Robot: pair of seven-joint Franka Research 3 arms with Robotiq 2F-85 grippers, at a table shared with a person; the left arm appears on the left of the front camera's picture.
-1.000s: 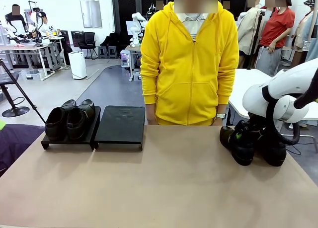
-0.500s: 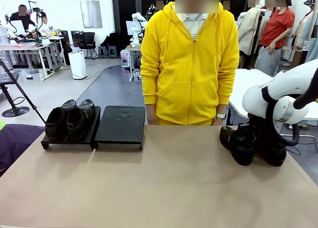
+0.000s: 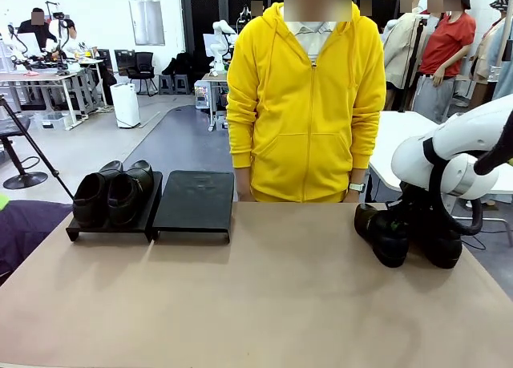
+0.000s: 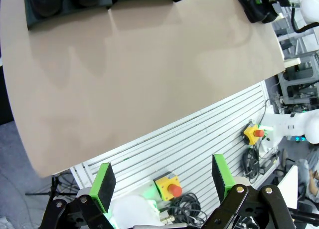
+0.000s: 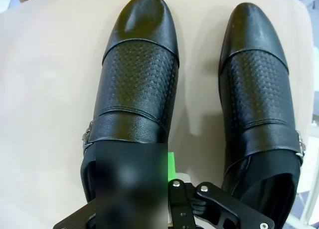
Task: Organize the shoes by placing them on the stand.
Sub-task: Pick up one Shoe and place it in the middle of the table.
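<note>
Up close, right hand (image 5: 153,170) clamps perforated shoe (image 5: 137,79).

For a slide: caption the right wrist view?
Right claw shut on one black perforated leather shoe, its twin beside, on tan table.

Right wrist view: left shoe (image 5: 137,84) & right shoe (image 5: 256,84) black leather w/ glossy smooth toe caps, pebbled vamp panels, smooth straps. Small shiny metal buckle (image 5: 87,136) on left shoe's side. Front view: table (image 3: 264,304) matt tan, smooth. Stand (image 3: 195,198), mid left, matt black. Hoodie (image 3: 309,111) yellow cloth. Arm shell (image 3: 481,127), right edge, glossy white plastic.
</note>
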